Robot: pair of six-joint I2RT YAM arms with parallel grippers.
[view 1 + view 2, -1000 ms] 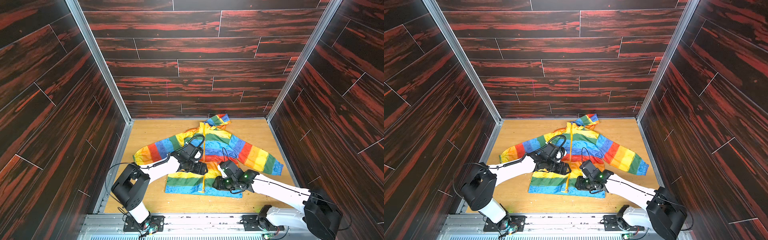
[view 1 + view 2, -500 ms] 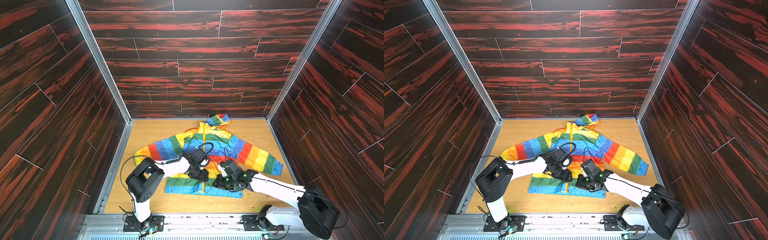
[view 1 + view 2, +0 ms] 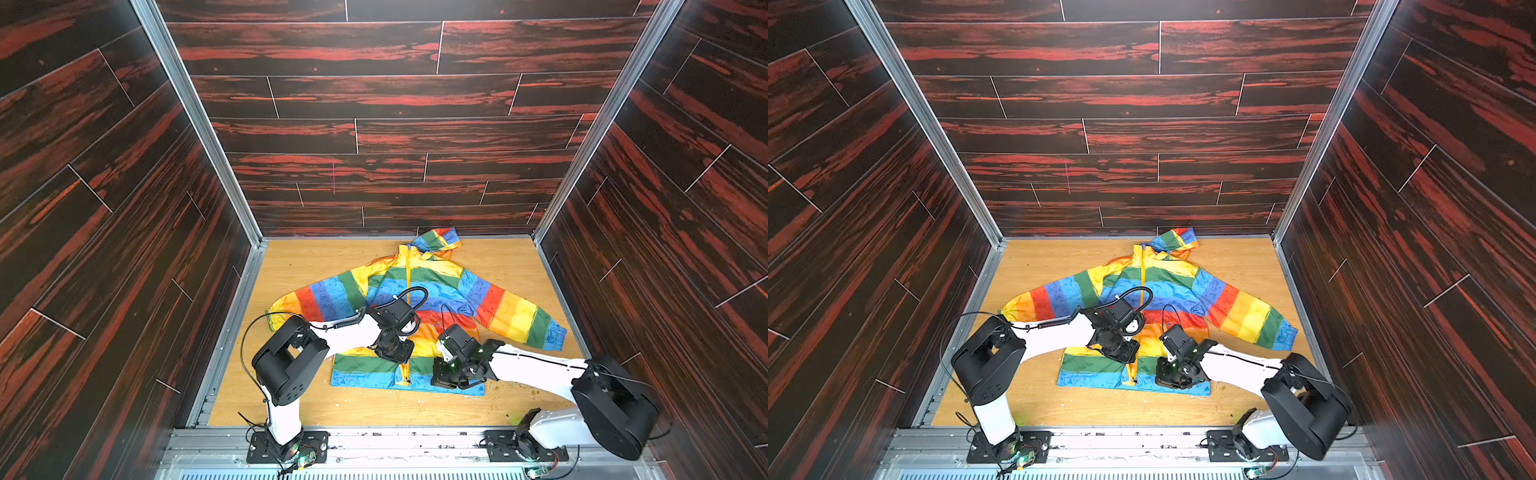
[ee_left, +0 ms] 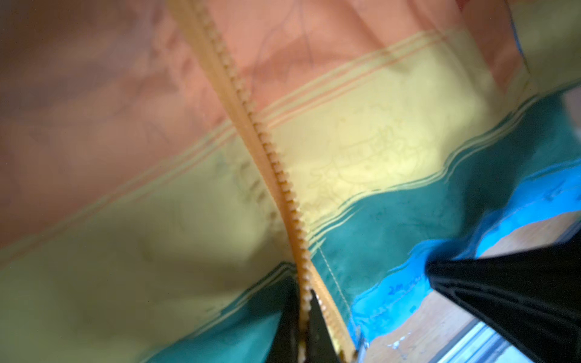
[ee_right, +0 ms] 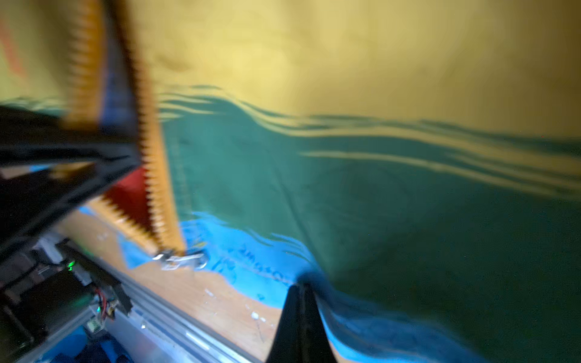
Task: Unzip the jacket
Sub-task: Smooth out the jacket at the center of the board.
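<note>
Both arms wore white shells on their long links and black, boxy housings at the joints. The left arm [image 3: 349, 334] carried a coiled black cable [image 3: 338, 325] along its forearm and a stiff black cable loop [image 3: 413, 293] above its wrist. The right arm [image 3: 532, 365] had a thin black wire along its white link and a green light [image 3: 451, 365] at the wrist. Black base plates [image 3: 286, 446] sat on the aluminium rail [image 3: 407, 442] at the table's [image 3: 374, 409] near edge. The left gripper [image 4: 303, 294] and right gripper [image 5: 301, 290] had black, tapering fingers.
</note>
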